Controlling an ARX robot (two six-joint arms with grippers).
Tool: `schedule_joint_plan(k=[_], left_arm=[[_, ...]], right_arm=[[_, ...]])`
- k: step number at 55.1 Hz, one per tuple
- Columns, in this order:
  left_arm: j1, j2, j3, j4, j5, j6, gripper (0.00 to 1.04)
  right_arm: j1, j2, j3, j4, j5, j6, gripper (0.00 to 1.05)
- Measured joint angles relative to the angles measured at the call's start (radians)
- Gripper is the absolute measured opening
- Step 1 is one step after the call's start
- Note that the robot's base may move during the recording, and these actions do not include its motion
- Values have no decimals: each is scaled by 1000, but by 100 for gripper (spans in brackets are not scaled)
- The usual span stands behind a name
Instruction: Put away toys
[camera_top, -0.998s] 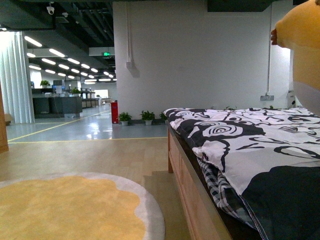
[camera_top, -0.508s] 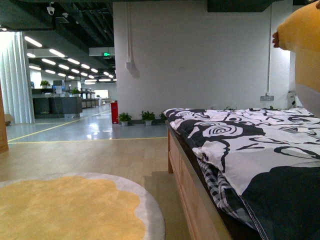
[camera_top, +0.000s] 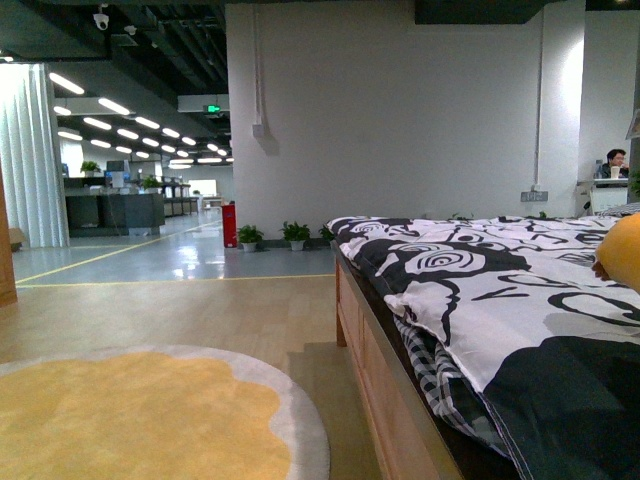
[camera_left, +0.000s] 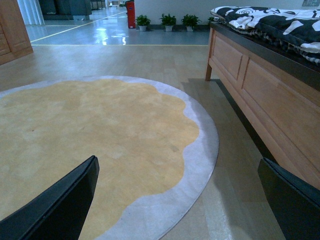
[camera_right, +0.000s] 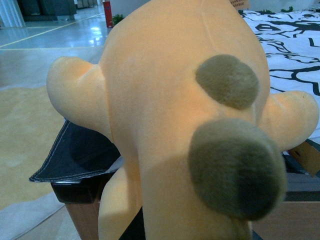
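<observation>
The robot's left gripper hangs low over the floor with its two dark fingers spread wide and nothing between them; beneath the gap lies a round rug, yellow in the middle with a scalloped pale grey border, on light wood flooring. The right gripper shows only its dark fingertips, because the toy fills its wrist camera; whether it is clamped or spread cannot be told. The plush toy is a soft orange-yellow animal with a short, fuzzy nap; two rounded olive-brown patches stand out on it, one small and one larger (the larger is nearest the lens and blurred); stubby rounded limbs stick out on either side; no face can be seen from this angle. It is at the corner of the bed, a low frame of light wood, over a dark, stitched corner of the quilt; whether it touches the bedding cannot be told. From the front, only a rounded orange edge of it shows at the far right, low against the black-and-white swirl-patterned quilt. Beyond the bed stand a white wall and a row of small potted plants; an open office hall stretches off to the left.
</observation>
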Motion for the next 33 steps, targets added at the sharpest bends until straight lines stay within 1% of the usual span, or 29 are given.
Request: schedule_joint_plan(k=[9,16,33], left_arm=[[0,0,0,0,0,0,98],[0,0,0,0,0,0,98],[0,0,0,0,0,0,98]], right_arm=[[0,-43,-58,18,0,-8,7],[0,-150,-93,-59,0,-10,7],[0,-206,-145,-51,0,-11,7]])
